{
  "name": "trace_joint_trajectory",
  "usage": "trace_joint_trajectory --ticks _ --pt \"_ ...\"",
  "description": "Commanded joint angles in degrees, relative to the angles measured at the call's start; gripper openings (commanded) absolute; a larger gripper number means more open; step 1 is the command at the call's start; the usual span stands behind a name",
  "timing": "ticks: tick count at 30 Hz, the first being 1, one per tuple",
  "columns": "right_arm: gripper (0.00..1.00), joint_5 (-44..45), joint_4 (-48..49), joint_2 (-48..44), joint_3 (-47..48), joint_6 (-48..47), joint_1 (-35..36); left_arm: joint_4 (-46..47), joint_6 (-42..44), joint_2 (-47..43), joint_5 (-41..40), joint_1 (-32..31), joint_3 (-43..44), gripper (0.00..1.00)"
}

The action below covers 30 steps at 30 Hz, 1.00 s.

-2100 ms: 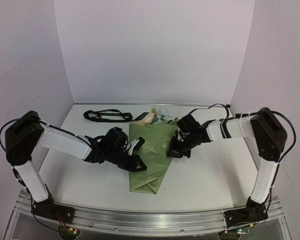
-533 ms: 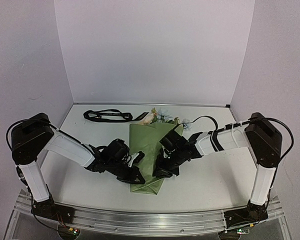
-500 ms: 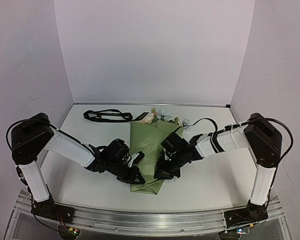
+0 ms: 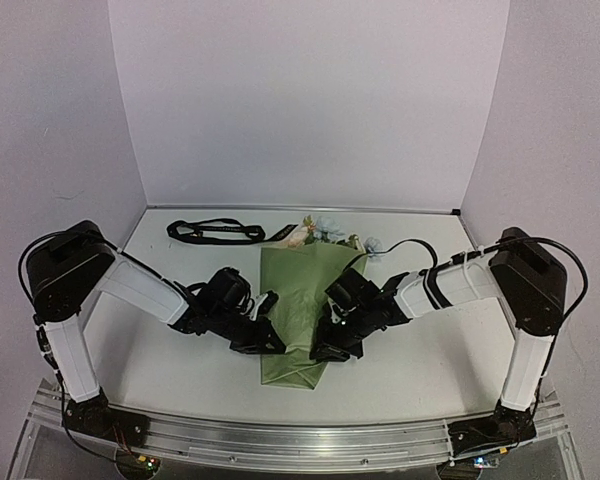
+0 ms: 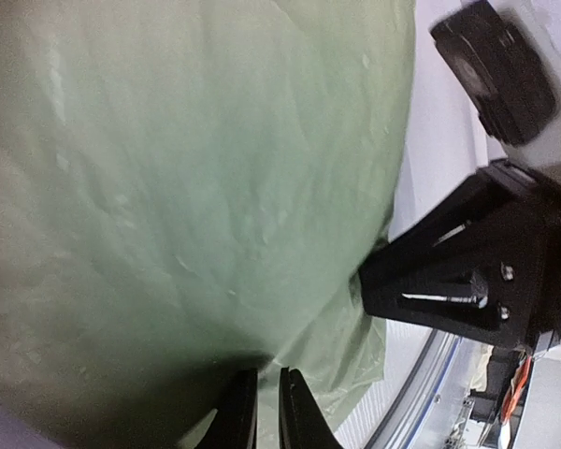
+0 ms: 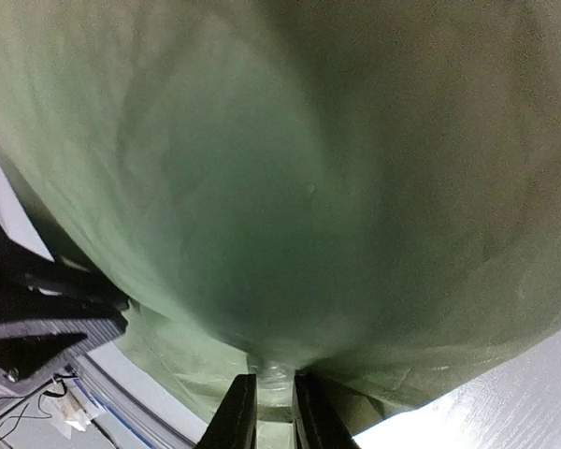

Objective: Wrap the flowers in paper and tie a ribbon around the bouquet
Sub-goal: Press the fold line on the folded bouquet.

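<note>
The bouquet (image 4: 298,300) lies in the middle of the table as a cone of olive-green paper (image 5: 196,187), narrow end toward me. The flowers (image 4: 318,231) stick out of its wide far end with pink, cream and blue blooms. My left gripper (image 4: 270,342) is at the cone's lower left edge. In the left wrist view its jaws (image 5: 266,374) are nearly together on a fold of paper. My right gripper (image 4: 327,350) is at the lower right edge. Its jaws (image 6: 275,379) pinch a small tuck of the paper (image 6: 309,187). The black ribbon (image 4: 215,231) lies loose at the far left.
Pale walls close in the table on the left, back and right. A metal rail (image 4: 280,440) runs along the near edge, close to the cone's tip. The two grippers face each other across the narrow end, a short way apart.
My right gripper has come nearer to me along the cone's side and now holds it near its narrow end. The paper is drawn in tighter than before. The ribbon has not moved.
</note>
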Motion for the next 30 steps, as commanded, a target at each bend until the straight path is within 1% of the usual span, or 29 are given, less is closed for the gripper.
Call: trace_joint_trajectory --ticks 1,9,20,30 --pt "0.15 -0.78 -4.47 -1.58 -0.46 -2.18 0.14 2.87 -3.34 3.40 1.16 4.43 1.46 0.11" --pt "0.15 -2.03 -7.11 -2.11 0.59 -4.01 0.16 1.65 -5.10 8.32 3.56 10.77 6.22 0.12" --pt "0.15 -2.78 -7.76 -2.01 0.62 -5.05 0.05 -3.74 -3.70 14.10 5.80 19.38 15.24 0.13" --pt "0.15 -3.48 -7.76 -1.07 1.09 -5.05 -0.08 -9.92 -1.24 23.87 9.82 26.51 31.07 0.14"
